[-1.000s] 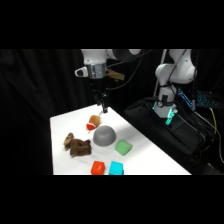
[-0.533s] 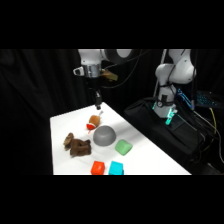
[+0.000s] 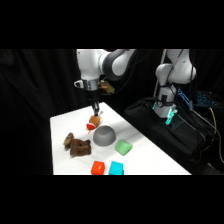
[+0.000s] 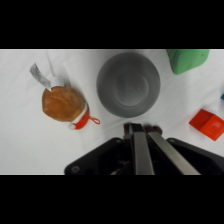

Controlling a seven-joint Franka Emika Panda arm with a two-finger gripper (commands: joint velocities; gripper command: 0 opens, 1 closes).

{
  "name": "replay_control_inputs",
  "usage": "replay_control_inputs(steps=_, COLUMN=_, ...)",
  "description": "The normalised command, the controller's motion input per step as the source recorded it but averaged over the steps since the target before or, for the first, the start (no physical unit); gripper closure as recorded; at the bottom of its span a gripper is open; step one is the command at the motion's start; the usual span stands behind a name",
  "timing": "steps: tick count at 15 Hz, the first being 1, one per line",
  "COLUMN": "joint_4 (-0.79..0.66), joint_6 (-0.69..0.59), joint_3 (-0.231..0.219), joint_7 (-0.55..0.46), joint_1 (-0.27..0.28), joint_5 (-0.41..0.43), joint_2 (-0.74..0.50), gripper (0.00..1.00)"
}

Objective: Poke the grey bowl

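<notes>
Claw (image 4: 142, 131) with fingers pressed together, holding nothing, hanging above table; plain matte grey dome-shaped bowl (image 4: 129, 84) just ahead of fingertips, round orange-brown toy (image 4: 63, 104) off to one side; approach step; next, straight descent onto bowl's crown

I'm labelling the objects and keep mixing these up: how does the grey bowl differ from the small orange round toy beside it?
The grey bowl is plain matte grey; the orange round toy is orange-brown with a red-and-white end and a pale tag. The bowl is clearly wider than the toy. In the side view the bowl sits nearer the table's middle, the toy nearer its far edge. Both are rounded, rest on the white table and lie apart.
</notes>
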Motion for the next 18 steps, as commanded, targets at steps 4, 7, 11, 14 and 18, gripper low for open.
replay_control_inputs(steps=4, joint_4=0.09, joint_6=0.23, joint_3=0.021, joint_7=-0.2, joint_1=-0.076, joint_5=0.173, joint_2=0.28, gripper=1.0)
replay_control_inputs(steps=7, joint_4=0.12, joint_6=0.12, joint_3=0.058, joint_7=-0.29, joint_1=-0.104, joint_5=0.184, joint_2=0.26, gripper=1.0)
replay_control_inputs(steps=11, joint_4=0.18, joint_6=0.04, joint_3=0.073, joint_7=-0.27, joint_1=-0.115, joint_5=0.145, joint_2=0.24, gripper=1.0)
replay_control_inputs(steps=14, joint_4=0.2, joint_6=-0.01, joint_3=0.084, joint_7=-0.26, joint_1=-0.115, joint_5=0.127, joint_2=0.2, gripper=1.0)
replay_control_inputs(steps=18, joint_4=0.12, joint_6=-0.04, joint_3=0.047, joint_7=-0.17, joint_1=-0.067, joint_5=0.07, joint_2=0.08, gripper=1.0)
